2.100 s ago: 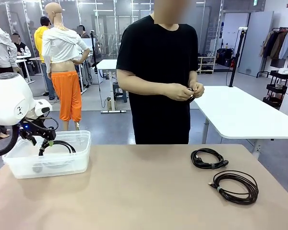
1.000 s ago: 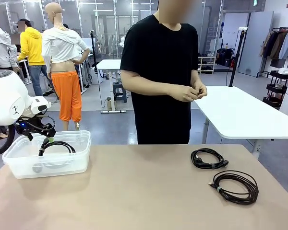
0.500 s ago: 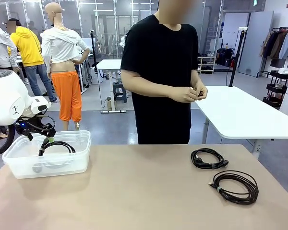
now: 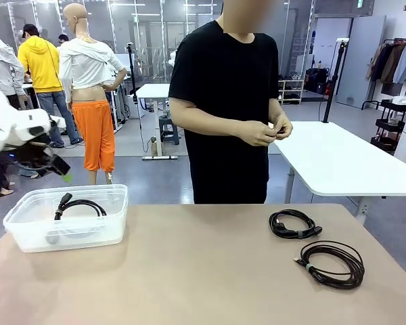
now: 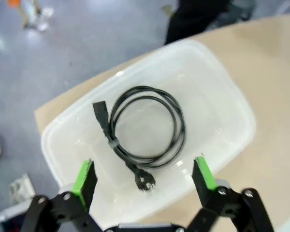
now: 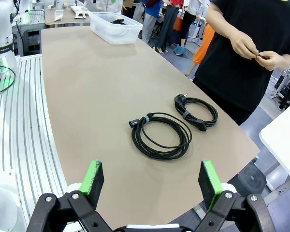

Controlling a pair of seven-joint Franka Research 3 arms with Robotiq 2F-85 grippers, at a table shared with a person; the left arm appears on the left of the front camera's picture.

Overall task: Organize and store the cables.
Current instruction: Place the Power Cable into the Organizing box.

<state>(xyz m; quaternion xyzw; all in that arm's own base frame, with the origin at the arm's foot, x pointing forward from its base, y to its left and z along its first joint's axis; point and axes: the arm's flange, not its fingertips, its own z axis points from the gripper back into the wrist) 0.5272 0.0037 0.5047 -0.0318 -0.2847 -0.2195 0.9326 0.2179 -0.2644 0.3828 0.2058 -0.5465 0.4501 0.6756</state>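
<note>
The table (image 4: pixel 189 284) carries a clear bin (image 4: pixel 27 237) at its far left corner, judged to be the store, set within the left arm's reach. Toward the right side two cables are laid flat and apart, each bound by a strap so that its loops hold. The large coil (image 4: pixel 331 264) is placed nearer the robot, its long axis running across the table and its plug end pointed to the robot's left. The small coil (image 4: pixel 294 223) is set just beyond it, one plug pointed right. The bin cable (image 5: pixel 150 130) is laid flat on the bin floor and judged stored, with both ends projecting from one side of the loop. The left end effector (image 5: pixel 144 174) is held above the bin, wide and empty. The right end effector (image 6: pixel 150 176) is held wide and empty over the near edge, facing both coils. Something small, not identifiable, is held in the person's hands (image 4: pixel 267 130).
</note>
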